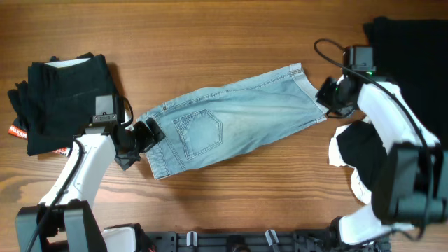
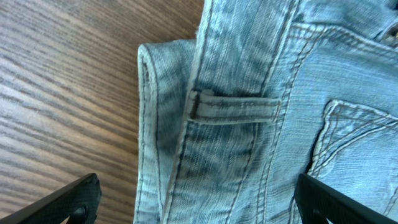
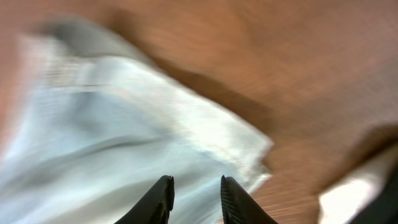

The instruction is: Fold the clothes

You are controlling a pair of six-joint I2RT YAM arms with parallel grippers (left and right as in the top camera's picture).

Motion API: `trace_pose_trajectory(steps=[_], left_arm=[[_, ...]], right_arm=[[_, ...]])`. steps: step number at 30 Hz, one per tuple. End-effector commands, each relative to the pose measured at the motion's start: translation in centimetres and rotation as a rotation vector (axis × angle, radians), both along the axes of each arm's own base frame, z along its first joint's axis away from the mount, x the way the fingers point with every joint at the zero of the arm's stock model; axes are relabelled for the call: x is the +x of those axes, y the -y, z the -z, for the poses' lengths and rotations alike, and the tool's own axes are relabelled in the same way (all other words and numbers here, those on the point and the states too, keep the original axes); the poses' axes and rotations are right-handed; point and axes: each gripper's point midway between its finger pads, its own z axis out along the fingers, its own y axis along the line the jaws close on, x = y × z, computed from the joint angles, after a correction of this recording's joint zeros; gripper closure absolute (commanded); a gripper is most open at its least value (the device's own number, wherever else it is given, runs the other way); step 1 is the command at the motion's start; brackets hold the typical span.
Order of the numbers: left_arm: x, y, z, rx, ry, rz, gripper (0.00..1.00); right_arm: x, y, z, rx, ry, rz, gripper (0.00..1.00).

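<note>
Motion blur smears the shorts (image 3: 124, 130) toward 9 o'clock in the right wrist view; the right gripper (image 3: 196, 182) perhaps pinches them, unclear.

Pale blue faded denim shorts (image 1: 231, 122): flat mid-worktop, slanted, waistband (image 2: 168, 143) toward left edge, leg hem toward far right corner, back pocket (image 1: 198, 131) facing up. Black garments: stack (image 1: 63, 98) by left edge, heap (image 1: 413, 49) in far right corner.
</note>
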Motion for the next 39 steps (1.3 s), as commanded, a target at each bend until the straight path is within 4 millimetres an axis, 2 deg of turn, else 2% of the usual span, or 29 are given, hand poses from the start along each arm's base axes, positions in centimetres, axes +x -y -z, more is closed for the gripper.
trace_pose_trajectory(steps=[1,3,5,6,9,13,15,16,19,24,28,31,32,34,37,39], left_arm=[[0.0,-0.2,0.9,0.013,0.009,0.013,0.0],[-0.1,0.0,1.7,0.004,0.027,0.019,0.0],[-0.3,1.0,2.4,-0.049,0.041,0.03,0.06],[-0.3,1.7,2.9,-0.091,0.056,0.04,0.11],[-0.5,1.9,3.8,-0.101,0.061,0.042,0.32],[-0.9,2.0,4.3,-0.111,0.033,0.043,0.96],[-0.8,2.0,3.7,-0.111,0.033,0.042,0.96],[-0.6,1.8,3.1,-0.106,0.029,0.041,0.96],[1.2,0.9,-0.8,-0.094,0.043,0.05,0.96],[5.7,-0.7,-11.2,-0.05,0.149,0.085,0.96],[7.5,-0.6,-17.2,-0.053,0.248,0.092,0.96],[7.0,0.4,-18.2,-0.112,0.246,0.106,0.95],[6.8,0.4,-18.1,-0.114,0.233,0.105,0.94],[6.3,0.5,-17.9,-0.118,0.21,0.104,0.93],[6.1,0.5,-17.8,-0.12,0.201,0.103,0.92],[6.1,0.5,-17.8,-0.118,0.202,0.106,0.92]], right_arm=[[0.2,-3.8,-3.7,0.109,0.123,-0.215,0.69],[-0.4,-4.9,-3.4,0.112,0.099,-0.242,0.69],[-0.8,-6.2,-3.2,0.114,0.085,-0.276,0.69],[-1.1,-7.4,-3.1,0.116,0.079,-0.305,0.69],[-1.9,-9.8,-3.0,0.12,0.061,-0.371,0.69],[-3.3,-13.4,-2.0,0.124,0.023,-0.471,0.72],[-4.1,-15.1,-1.3,0.14,-0.004,-0.52,0.76],[-4.7,-16.4,-0.9,0.171,-0.02,-0.565,0.83],[-6.9,-20.1,0.1,0.255,-0.07,-0.693,0.87],[-11.1,-25.9,4.2,0.281,-0.198,-0.839,0.87],[-14.2,-31.5,6.2,0.421,-0.231,-0.956,0.87],[-14.5,-34.4,8.0,0.443,-0.203,-0.963,0.86],[-14.4,-35.3,8.1,0.453,-0.176,-0.974,0.85],[-14.1,-36.0,7.7,0.461,-0.145,-0.988,0.83],[-13.2,-34.9,6.8,0.434,-0.138,-0.961,0.81],[-11.4,-32.7,5.1,0.357,-0.102,-0.923,0.8]])
